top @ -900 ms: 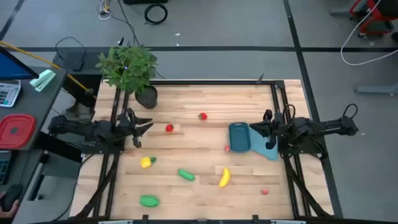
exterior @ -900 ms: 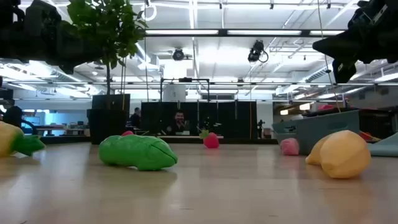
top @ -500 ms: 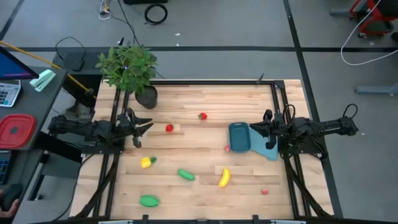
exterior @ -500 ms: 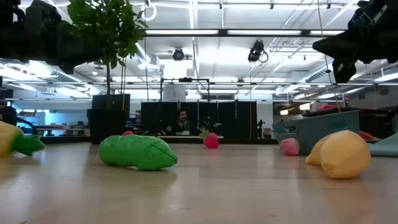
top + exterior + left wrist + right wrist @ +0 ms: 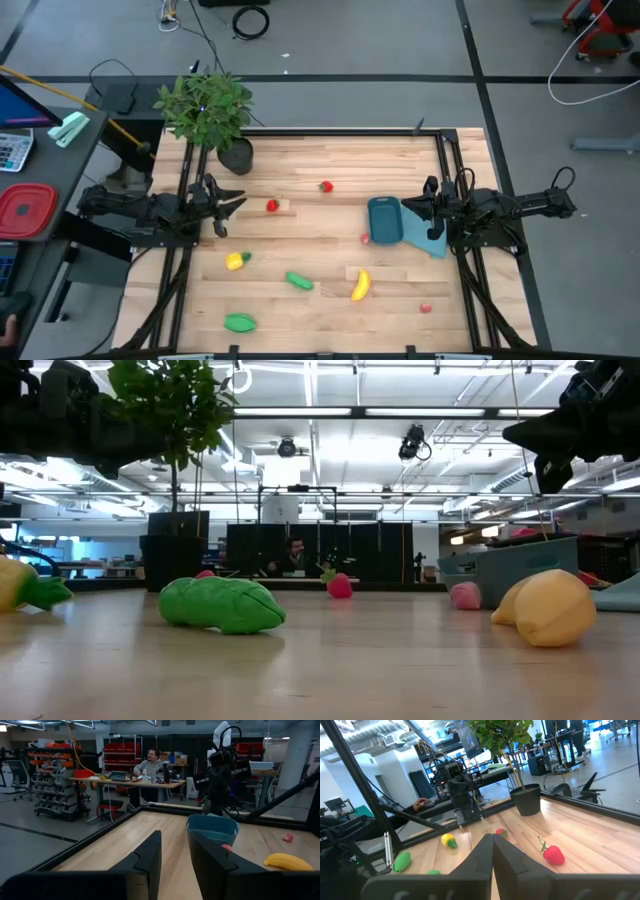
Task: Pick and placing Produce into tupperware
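The dark-blue tupperware [image 5: 385, 220] stands on the wooden table at the right of its middle; it also shows in the left wrist view [image 5: 212, 829]. The produce lies loose on the table: a yellow banana [image 5: 360, 286], a yellow piece with a green stem [image 5: 236, 261], two green oblong pieces [image 5: 299, 281] [image 5: 239, 322] and tiny red ones [image 5: 272, 206] [image 5: 326, 186] [image 5: 366, 238] [image 5: 426, 308]. My left gripper [image 5: 228, 205] hovers open at the table's left. My right gripper [image 5: 408, 207] hovers shut just right of the tupperware. Both are empty.
A leafy potted plant [image 5: 210, 110] stands at the table's far left corner. A flat light-blue piece [image 5: 432, 240] lies right of the tupperware, under my right arm. A red square container [image 5: 25, 210] sits off the table at left. A person sits at a desk [image 5: 152, 762] beyond the table.
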